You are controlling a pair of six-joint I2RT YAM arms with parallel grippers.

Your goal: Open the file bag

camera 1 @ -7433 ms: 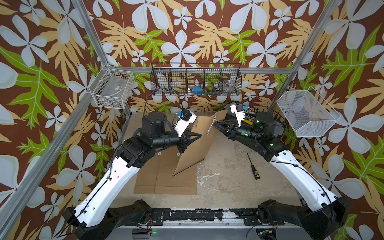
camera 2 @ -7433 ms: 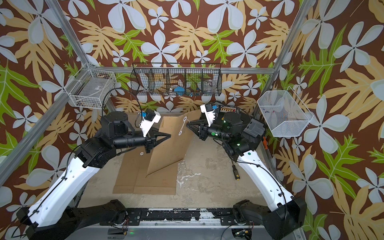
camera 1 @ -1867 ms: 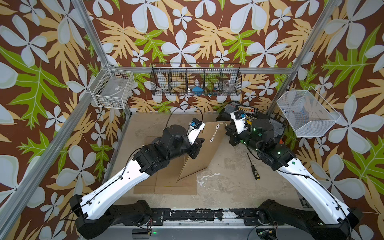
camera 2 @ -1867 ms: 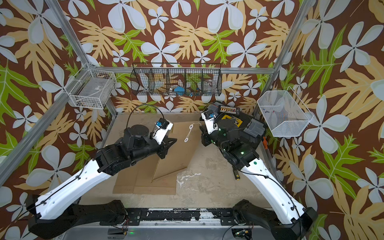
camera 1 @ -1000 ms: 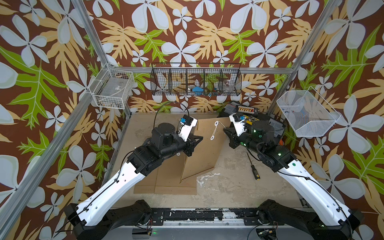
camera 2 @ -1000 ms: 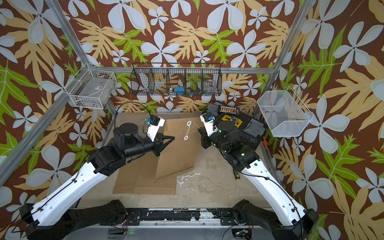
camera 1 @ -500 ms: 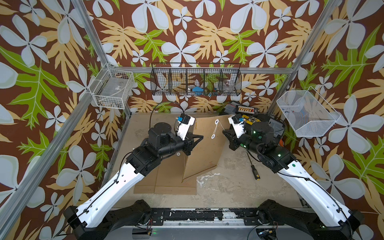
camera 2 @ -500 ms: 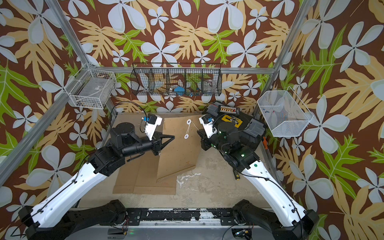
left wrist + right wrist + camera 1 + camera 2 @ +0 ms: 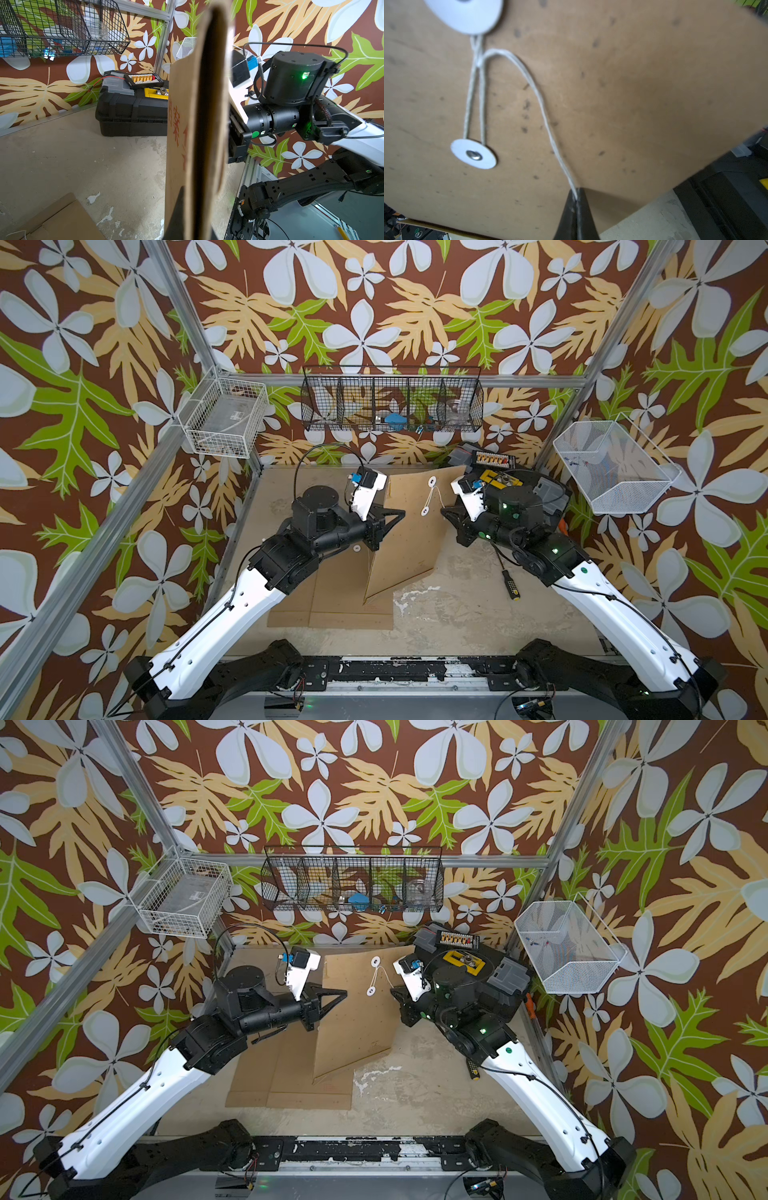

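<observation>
Pinching file bag (image 9: 415, 547) edge: left claw (image 9: 402, 513); right claw (image 9: 576, 197) clamped on string (image 9: 542, 108); toolbox (image 9: 128, 112) behind, screwdriver (image 9: 510, 585) nearby.

A: Where does the file bag (image 9: 411, 531) stand?
B: Mid-surface (image 9: 457, 614), upright, between the left tool (image 9: 399, 515) and the right tool (image 9: 444, 512), its string (image 9: 548, 124) reaching the right one.
A: And around it?
B: Flat cardboard sheets (image 9: 332, 605) lie to its left and front; a screwdriver (image 9: 510, 585) lies to its right; a toolbox (image 9: 548, 493) sits in the back right corner, behind the right arm.
</observation>
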